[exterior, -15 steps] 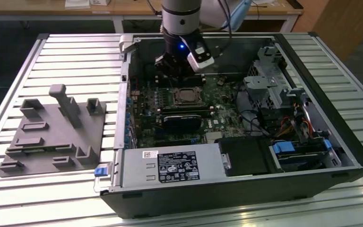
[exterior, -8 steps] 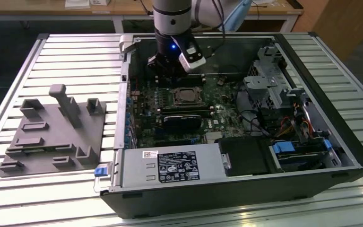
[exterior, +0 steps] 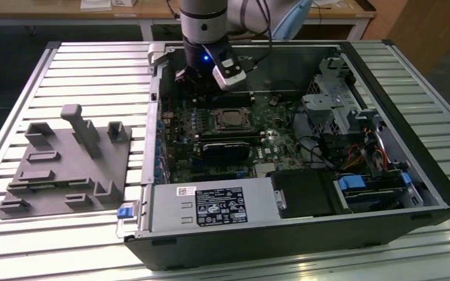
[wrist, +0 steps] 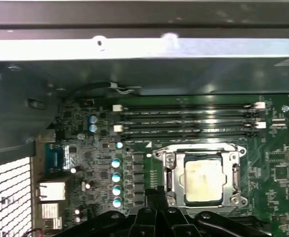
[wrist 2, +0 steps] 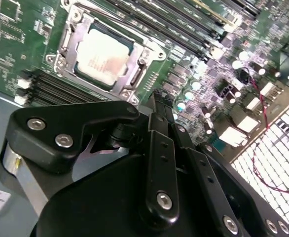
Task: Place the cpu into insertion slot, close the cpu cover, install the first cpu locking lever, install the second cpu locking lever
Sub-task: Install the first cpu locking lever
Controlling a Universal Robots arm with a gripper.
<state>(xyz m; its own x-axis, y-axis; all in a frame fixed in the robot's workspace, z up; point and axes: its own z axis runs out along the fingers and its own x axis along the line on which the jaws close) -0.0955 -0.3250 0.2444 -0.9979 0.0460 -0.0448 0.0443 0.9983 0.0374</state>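
Trouble comes if the gripper (wrist 2: 158,101), pinched shut and empty, slips beside the slot (wrist 2: 127,89) and scrapes the board (wrist 2: 16,29). The cpu (wrist 2: 102,57) sits inside, under the cover (wrist 2: 69,43).

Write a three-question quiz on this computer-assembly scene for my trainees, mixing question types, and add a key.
1. True or false: the cpu sits in the window of the cpu cover, which lies flat around it.
2. In the exterior view, on which side of the computer case does the grey fixture plate lie? A) the exterior view's left B) the exterior view's right C) inside it
3. Fill in: the claw hangs over the green ____.
Key: 1 true; 2 A; 3 motherboard.
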